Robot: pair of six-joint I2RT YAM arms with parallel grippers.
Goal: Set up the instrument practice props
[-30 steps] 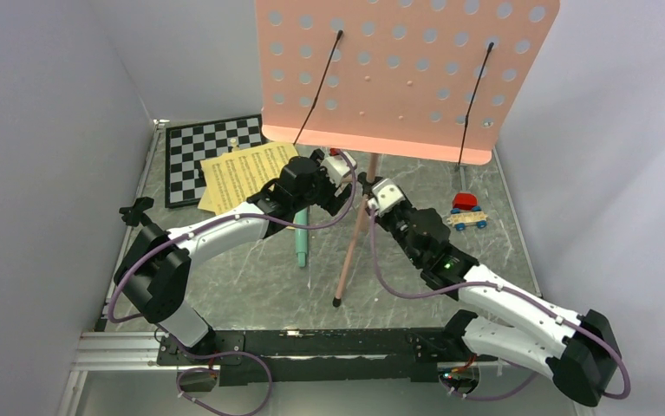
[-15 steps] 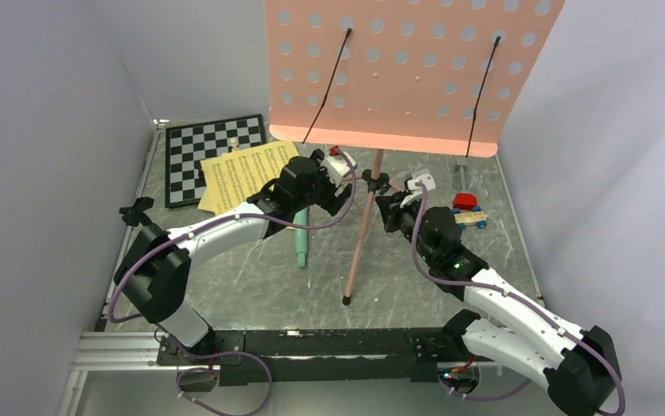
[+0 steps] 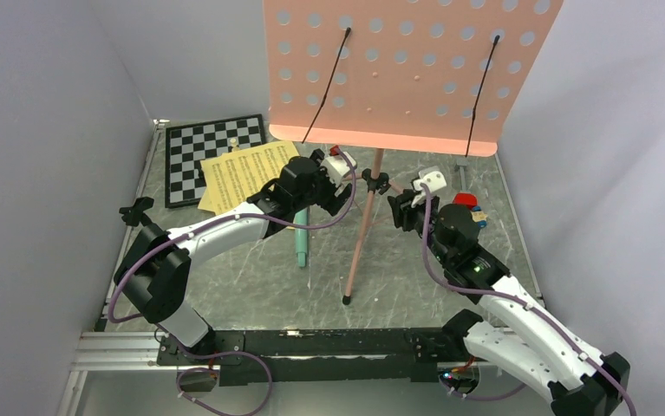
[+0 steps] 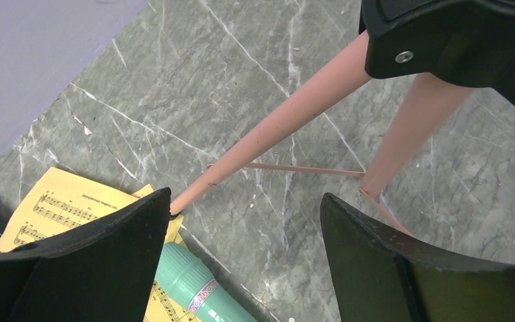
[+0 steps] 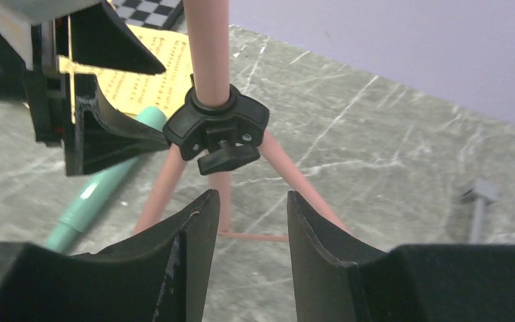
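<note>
– Mid-table, what's the status of the pink perforated music stand with thin tripod legs (image 3: 365, 234)?

– Upright on its tripod on the grey marbled table top (image 3: 251, 286). Perforated desk high at the back, one foot pointing toward the arm bases. Black plastic hub with a thumb knob (image 5: 217, 131) sits on the pole where the legs meet.

– Left gripper (image 3: 344, 184)?

– Just beside the pole on its left, about hub height. Wrist view: fingers (image 4: 93, 261) spread wide, nothing clamped. Two legs and the thin cross brace show through the gap, farther down. One foot ends close by a fingertip; can't tell if they touch.

– Right gripper (image 3: 395, 206)?

– On the pole's right, apart from it, pointed at the hub. Fingers (image 5: 321, 261) partly apart, nothing between them.

– Other props?

– Yellow printed sheet-music pages (image 3: 242, 173) lie flat left of the stand, partly under the left arm, overlapping the near corner of the black-and-white chessboard (image 3: 211, 156).
Mint-green microphone-like tube (image 3: 300, 238) lies flat under the left forearm, far end on the pages, near end toward the bases.

– Anything else on the table?

– Small red and blue toy blocks (image 3: 466, 206) right of the stand, just beside the right wrist. Small black piece (image 3: 137, 211) at the left table edge, too small to identify.
</note>
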